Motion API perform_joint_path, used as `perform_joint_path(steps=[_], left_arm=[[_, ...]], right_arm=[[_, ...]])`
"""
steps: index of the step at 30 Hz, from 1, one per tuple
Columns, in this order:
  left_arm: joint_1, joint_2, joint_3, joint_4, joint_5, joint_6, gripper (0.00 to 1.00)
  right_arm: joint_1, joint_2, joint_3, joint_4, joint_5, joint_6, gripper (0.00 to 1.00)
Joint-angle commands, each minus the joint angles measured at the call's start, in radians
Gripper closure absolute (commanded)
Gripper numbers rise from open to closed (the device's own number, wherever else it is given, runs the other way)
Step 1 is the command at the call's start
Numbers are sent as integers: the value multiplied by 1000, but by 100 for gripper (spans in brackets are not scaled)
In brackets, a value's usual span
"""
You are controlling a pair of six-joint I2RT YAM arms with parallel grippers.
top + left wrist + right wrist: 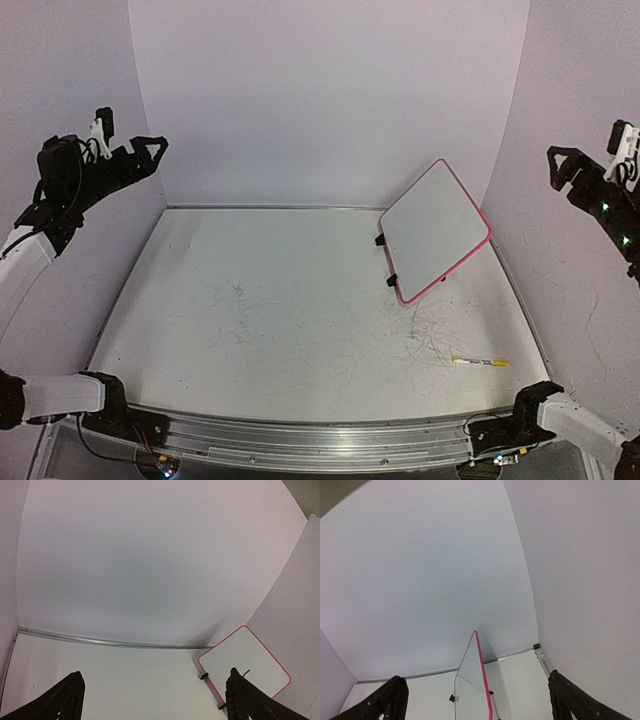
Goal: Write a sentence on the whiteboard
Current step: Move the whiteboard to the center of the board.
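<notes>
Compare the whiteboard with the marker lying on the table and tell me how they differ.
The whiteboard is a broad white panel with a pink rim; the marker is a thin yellow-and-white stick. The whiteboard stands tilted on its edge at the far right; the marker lies flat on the table, nearer the arms. Both sit on the table's right side.

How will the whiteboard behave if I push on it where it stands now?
The whiteboard seems propped on edge by the right wall, so it would probably slide or tip. Its face looks flat and thin in the right wrist view: likely stiff but light.
</notes>
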Motion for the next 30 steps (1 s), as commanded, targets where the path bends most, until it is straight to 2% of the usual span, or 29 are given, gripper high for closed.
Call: perform_joint_path(steps=[1, 4, 6, 7, 10, 13, 15, 19, 21, 23, 30], left_arm=[[3, 40, 23, -55, 79, 5, 1], [3, 71, 28, -77, 99, 16, 1], [3, 104, 37, -88, 122, 22, 1], [3, 122, 44, -90, 141, 22, 1], [3, 186, 66, -90, 188, 21, 1], [0, 260, 108, -93, 232, 11, 1], [-6, 316, 141, -93, 256, 5, 1], [-34, 394, 191, -95, 288, 3, 1], [-43, 416, 190, -95, 291, 11, 1], [-51, 420, 177, -95, 284, 22, 1], [-66, 364, 98, -95, 234, 57, 2]], right_arm=[[-3, 83, -11, 56, -181, 9, 2], [3, 158, 9, 80, -301, 36, 2], [50, 200, 15, 132, -342, 69, 2], [99, 222, 21, 153, -318, 76, 2], [366, 330, 78, 171, -131, 63, 2], [523, 481, 135, 172, -49, 90, 2], [596, 590, 164, 174, -4, 163, 2], [681, 809, 190, 158, 123, 478, 2], [698, 881, 192, 107, 217, 702, 2], [709, 944, 210, 51, 302, 835, 2], [707, 1182, 329, -263, 538, 1345, 2]])
